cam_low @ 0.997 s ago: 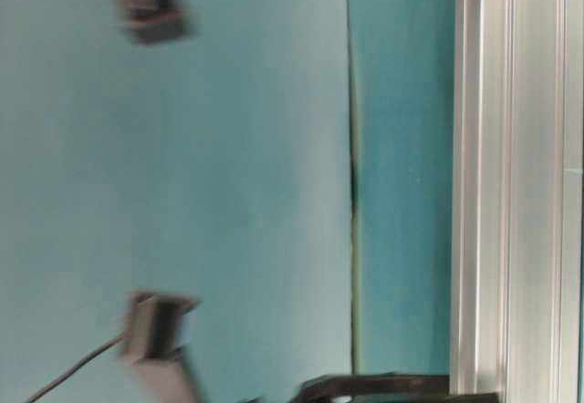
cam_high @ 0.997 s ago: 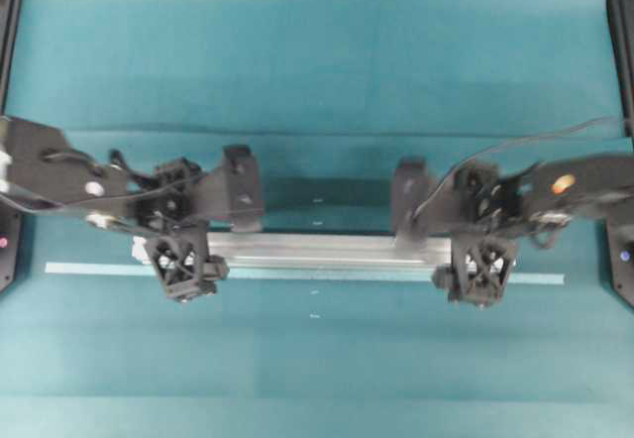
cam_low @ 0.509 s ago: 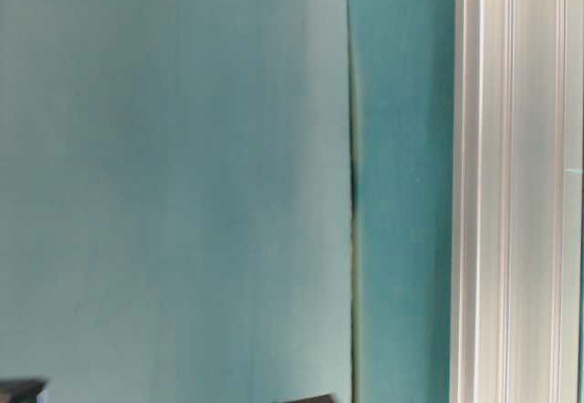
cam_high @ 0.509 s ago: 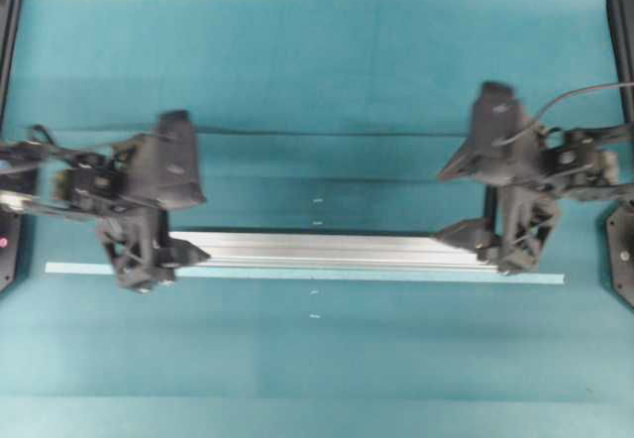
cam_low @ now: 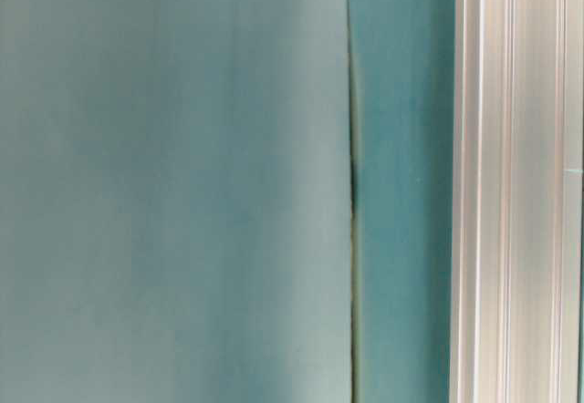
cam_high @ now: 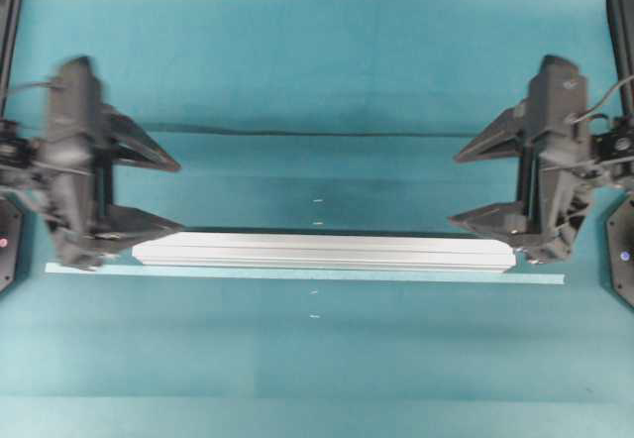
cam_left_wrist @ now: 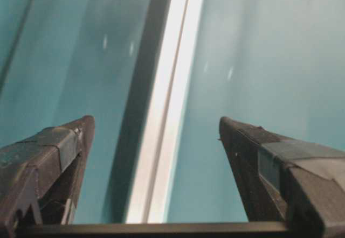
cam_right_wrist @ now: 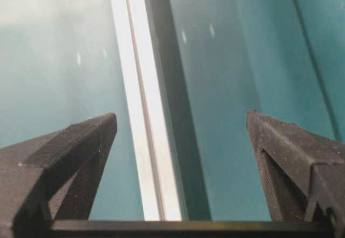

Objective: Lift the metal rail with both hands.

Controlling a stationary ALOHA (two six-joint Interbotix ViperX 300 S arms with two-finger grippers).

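Note:
The metal rail (cam_high: 322, 251) lies flat across the middle of the teal table, a long grooved silver bar; it also fills the right edge of the table-level view (cam_low: 516, 184). My left gripper (cam_high: 178, 196) hangs open at the rail's left end, fingers pointing right, nothing between them. My right gripper (cam_high: 454, 188) hangs open at the rail's right end, fingers pointing left, holding nothing. Each wrist view looks along the metal rail (cam_left_wrist: 167, 114) (cam_right_wrist: 144, 114) between wide-apart fingertips of the left gripper (cam_left_wrist: 156, 122) and the right gripper (cam_right_wrist: 181, 117).
A thin pale tape strip (cam_high: 297, 273) runs along the table just in front of the rail. A seam in the teal mat (cam_high: 317, 134) crosses behind the grippers. Black frame posts (cam_high: 619, 22) stand at the table's side edges.
Both grippers have let go of the rail and drawn back outward to its two ends. The rail lies on the table where it was.

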